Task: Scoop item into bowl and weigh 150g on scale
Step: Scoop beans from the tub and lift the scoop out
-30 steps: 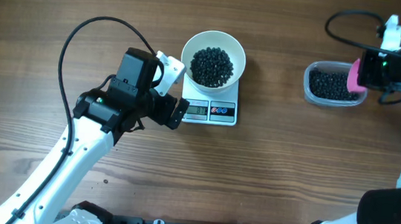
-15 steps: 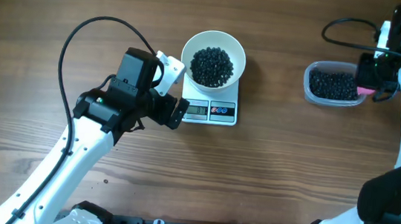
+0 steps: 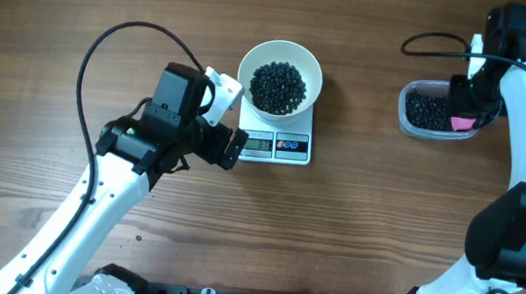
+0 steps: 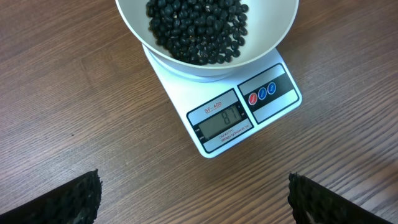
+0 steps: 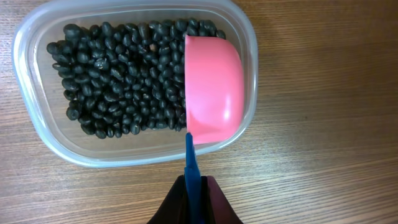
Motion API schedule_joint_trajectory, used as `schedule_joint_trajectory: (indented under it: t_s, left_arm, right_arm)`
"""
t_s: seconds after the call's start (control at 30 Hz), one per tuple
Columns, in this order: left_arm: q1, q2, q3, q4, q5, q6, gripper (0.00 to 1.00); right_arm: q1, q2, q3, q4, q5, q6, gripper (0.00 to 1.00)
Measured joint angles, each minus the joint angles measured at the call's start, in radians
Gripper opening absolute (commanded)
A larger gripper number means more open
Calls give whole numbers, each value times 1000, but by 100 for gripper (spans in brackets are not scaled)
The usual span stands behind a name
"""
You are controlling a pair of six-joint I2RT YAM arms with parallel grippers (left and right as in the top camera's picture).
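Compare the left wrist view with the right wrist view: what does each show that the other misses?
Left wrist only: the white bowl of black beads on the scale, display showing digits; left gripper, jaws wide apart, empty. Right wrist only: the clear tub and the pink scoop tipped sideways at its right end, handle clamped by the right gripper. Both: black beads, wooden table.

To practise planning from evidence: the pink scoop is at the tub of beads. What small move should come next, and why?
Probably push the pink scoop sideways into the black beads in the clear tub to load it: the right jaws are shut on its handle, and the scale display, below the bowl, seems short of target.
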Motion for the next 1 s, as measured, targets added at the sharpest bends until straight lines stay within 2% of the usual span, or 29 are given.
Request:
schedule_joint_trajectory:
  t_s: [0.53, 1.0]
  left_arm:
    - [0, 0, 0, 0, 0, 0, 100]
    - [0, 0, 0, 0, 0, 0, 100]
  right_arm:
    - [36, 44, 0, -49, -92, -33, 4]
    - [26, 78, 1, -87, -276, -41, 4]
